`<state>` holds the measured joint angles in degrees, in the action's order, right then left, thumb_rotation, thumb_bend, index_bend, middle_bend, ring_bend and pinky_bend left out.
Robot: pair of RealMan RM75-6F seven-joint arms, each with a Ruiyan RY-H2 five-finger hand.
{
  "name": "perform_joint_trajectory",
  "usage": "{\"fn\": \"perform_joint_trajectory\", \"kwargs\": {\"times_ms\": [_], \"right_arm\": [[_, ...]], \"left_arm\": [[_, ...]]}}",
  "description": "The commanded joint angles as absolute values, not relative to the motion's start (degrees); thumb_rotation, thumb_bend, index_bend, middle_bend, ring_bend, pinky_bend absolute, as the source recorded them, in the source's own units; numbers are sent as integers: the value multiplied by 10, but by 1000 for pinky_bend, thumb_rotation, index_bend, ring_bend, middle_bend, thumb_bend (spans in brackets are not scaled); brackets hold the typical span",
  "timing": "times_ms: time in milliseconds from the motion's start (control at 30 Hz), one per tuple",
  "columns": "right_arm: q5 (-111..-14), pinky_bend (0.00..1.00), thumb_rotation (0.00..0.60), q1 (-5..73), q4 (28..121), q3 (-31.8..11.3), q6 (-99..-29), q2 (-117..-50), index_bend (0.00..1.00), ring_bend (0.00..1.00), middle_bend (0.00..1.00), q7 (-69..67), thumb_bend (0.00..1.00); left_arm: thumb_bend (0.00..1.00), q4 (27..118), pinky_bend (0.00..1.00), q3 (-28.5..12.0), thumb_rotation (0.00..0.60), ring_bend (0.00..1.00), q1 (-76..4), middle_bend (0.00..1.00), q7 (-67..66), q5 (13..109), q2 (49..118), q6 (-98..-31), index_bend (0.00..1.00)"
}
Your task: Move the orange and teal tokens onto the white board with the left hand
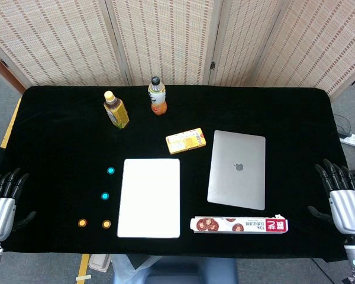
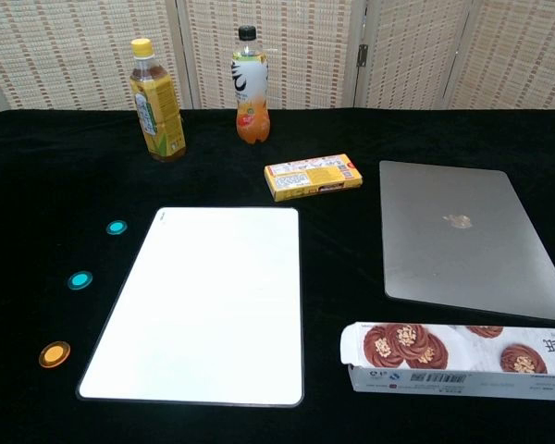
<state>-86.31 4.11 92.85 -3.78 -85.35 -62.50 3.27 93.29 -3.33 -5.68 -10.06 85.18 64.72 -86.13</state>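
Two teal tokens (image 1: 110, 171) and two orange tokens (image 1: 106, 224) sit on the black bench (image 1: 59, 130), just left of the white board (image 1: 149, 197), none on it. The left hand (image 1: 2, 198) hovers at the bench's left edge, well apart from them, fingers (image 1: 10, 180) spread and pointing level toward the back, holding nothing. The right hand (image 1: 343, 198) mirrors it at the right edge, fingers apart, empty. A closed laptop (image 1: 237, 169) lies right of the board.
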Motion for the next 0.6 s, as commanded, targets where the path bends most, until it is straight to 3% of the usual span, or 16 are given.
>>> {"fn": "perform_joint_trajectory", "kwargs": {"times_ms": [33,600], "right_arm": [[-863,0,600,41,930,-37,-852,-624,0,0,0,33,167],[-867,0,600,36,935,-45,-875,-610,0,0,0,36,167]], "left_arm": [[227,932,0,-34,600,63,-58,54,-101,850,648,-859,138],[248,906,0,-32,600,88,-85,85,-97,873,658,-831,202]]}}
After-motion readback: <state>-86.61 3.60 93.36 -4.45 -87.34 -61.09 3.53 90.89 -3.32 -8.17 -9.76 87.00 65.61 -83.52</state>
